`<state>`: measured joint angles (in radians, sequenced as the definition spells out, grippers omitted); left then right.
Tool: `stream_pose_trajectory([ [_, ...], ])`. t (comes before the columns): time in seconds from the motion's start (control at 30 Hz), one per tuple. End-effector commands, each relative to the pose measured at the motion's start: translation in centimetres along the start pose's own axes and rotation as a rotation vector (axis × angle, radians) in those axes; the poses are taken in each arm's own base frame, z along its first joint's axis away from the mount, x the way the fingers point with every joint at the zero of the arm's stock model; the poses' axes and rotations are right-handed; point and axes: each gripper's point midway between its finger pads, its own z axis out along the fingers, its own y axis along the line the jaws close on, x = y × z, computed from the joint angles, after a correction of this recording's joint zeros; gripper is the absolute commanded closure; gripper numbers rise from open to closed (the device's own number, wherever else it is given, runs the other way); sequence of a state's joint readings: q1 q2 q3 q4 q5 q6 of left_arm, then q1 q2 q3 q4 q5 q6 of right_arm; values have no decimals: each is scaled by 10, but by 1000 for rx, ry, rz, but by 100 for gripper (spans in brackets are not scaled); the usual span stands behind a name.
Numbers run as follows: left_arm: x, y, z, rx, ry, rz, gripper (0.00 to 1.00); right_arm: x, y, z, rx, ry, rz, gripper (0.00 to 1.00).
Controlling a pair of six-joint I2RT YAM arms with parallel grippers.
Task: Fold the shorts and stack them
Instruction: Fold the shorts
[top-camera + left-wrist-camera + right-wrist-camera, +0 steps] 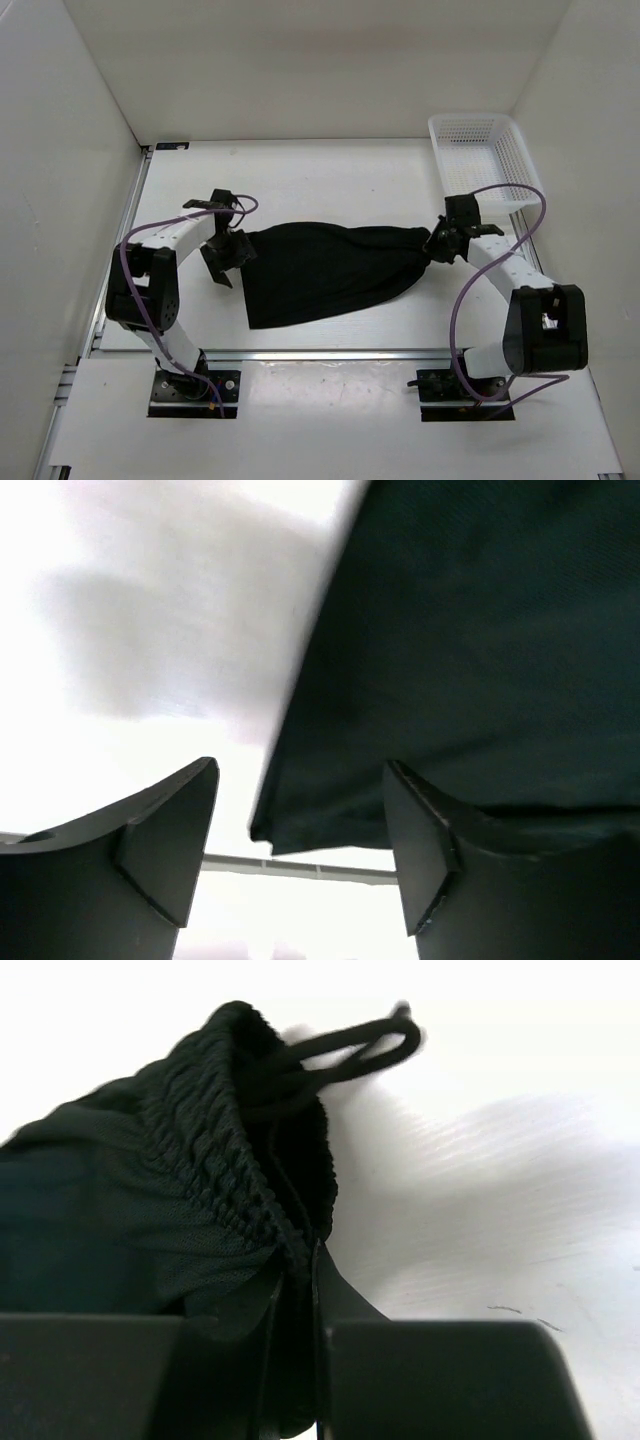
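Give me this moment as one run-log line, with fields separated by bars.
shorts: lying on table | right gripper: shut on shorts | left gripper: open at opposite end, not gripping

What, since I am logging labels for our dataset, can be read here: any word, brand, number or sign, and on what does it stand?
No readable text in any view.
shorts: plain black, with no print or tag showing, and none on the waistband.
white basket: no marking.
black housing of the right arm: a small pale patch, too small to tell whether it bears text.
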<state>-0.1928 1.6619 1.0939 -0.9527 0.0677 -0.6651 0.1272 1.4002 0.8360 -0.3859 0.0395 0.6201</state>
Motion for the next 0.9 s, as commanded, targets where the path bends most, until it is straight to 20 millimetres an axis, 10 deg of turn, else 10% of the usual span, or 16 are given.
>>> stream_pose_trajectory([
  [0.0, -7, -20, 4, 48, 0, 39, 23, -28, 10, -26, 9, -94, -57, 100],
  [0.23, -3, -28, 15, 41, 29, 61, 90, -47, 40, -53, 25, -181, -164, 100],
  [0.53, 2, -31, 36, 33, 57, 86, 90, -43, 93, -83, -23, -255, -295, 100],
  [0.87, 5, -30, 45, 28, 77, 85, 90, 19, 202, -113, -135, -289, -572, 100],
])
